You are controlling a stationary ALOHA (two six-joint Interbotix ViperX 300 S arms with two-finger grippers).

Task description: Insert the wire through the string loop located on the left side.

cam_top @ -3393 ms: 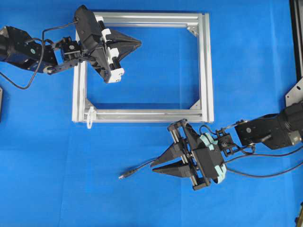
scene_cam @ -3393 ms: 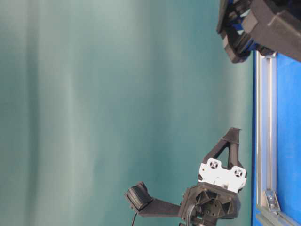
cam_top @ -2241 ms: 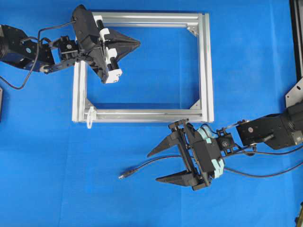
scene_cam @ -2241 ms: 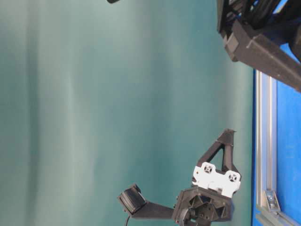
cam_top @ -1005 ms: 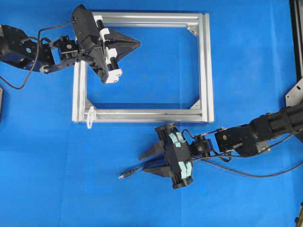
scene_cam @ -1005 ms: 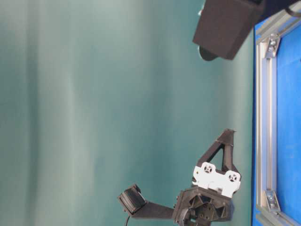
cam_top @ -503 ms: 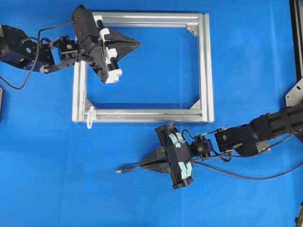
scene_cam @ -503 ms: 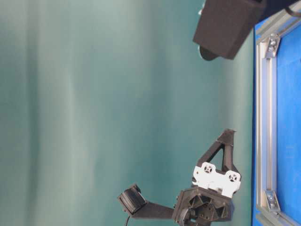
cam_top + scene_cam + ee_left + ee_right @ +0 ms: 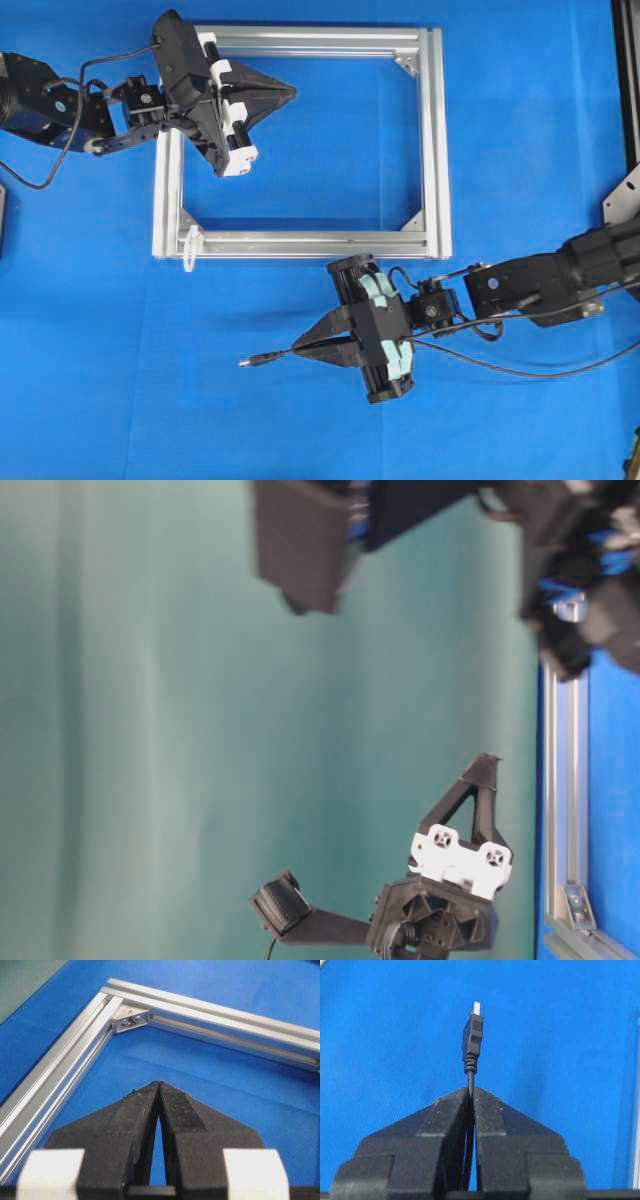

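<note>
Right gripper (image 9: 298, 351) pinches the wire (image 9: 268, 357) just behind its metal-tipped plug (image 9: 472, 1031), below the aluminium frame (image 9: 436, 140) over the blue mat (image 9: 520, 130), string loop (image 9: 189, 250) hangs at the frame's lower-left corner, left gripper (image 9: 292, 92) pressed together, empty, inside the frame's upper left.

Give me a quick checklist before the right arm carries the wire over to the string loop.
1. Right gripper shut on the wire: ok, fingers pinch the cable just behind the plug.
2. Plug tip sticks out past the fingers: ok.
3. String loop unobstructed at the frame's lower left corner: ok.
4. Left gripper away from the loop: ok, shut, empty, over the frame's upper left.
5. Loop opening lined up with the plug: cannot tell.
6. Wire through the loop: not ok, not yet.
</note>
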